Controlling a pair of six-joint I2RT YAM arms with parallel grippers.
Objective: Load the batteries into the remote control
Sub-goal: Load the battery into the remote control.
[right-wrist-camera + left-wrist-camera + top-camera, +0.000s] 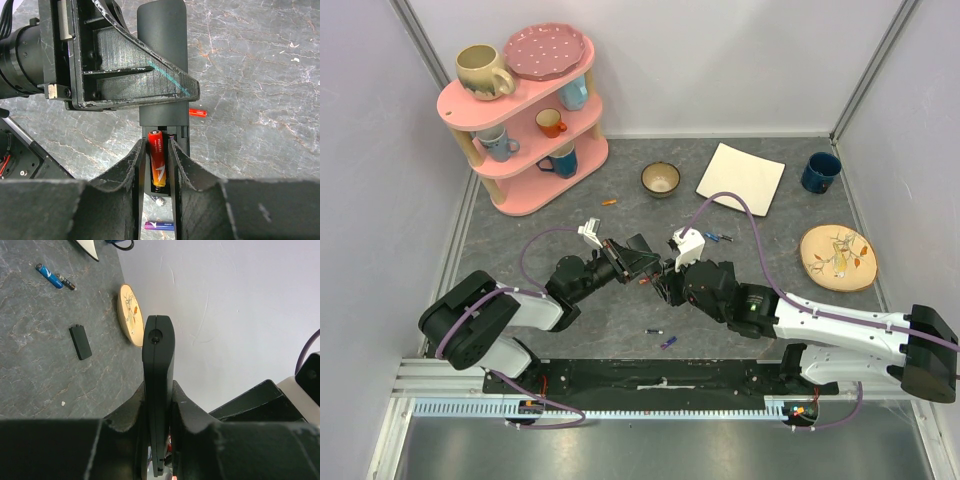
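Left pincer (pixel 159 388): clenched on the remote (pixel 159 352). You see the bar edge-on between both fingers, its rounded end sticking out beyond them.
Remote position: held off the tabletop (pixel 590 335) near its middle, between the two arms.
Right pincer (pixel 156 145): open around a red battery (pixel 156 159), not gripping it.
Red battery position: at the open bay in the near end of the remote, with a coil spring showing just below it. You cannot tell whether it is seated.
Pincer contact: in the right wrist view, one finger of the left pincer crosses the face of the remote just beyond the open bay. You cannot tell whether the two pincers touch.
Loose batteries, right wrist view: a second red battery (pixel 197 113) lies on the tabletop just beside the remote. A purple battery (pixel 160 226) lies below the fingers.
Loose batteries, left wrist view: a blue battery (pixel 49 276) and a dark battery (pixel 66 282) lie nearly end to end.
Loose batteries, top view: an orange battery (pixel 609 202) lies near the small bowl (pixel 660 179).
Black panel (pixel 80 342): flat on the tabletop, near the wooden plate (pixel 131 315) but apart from it.
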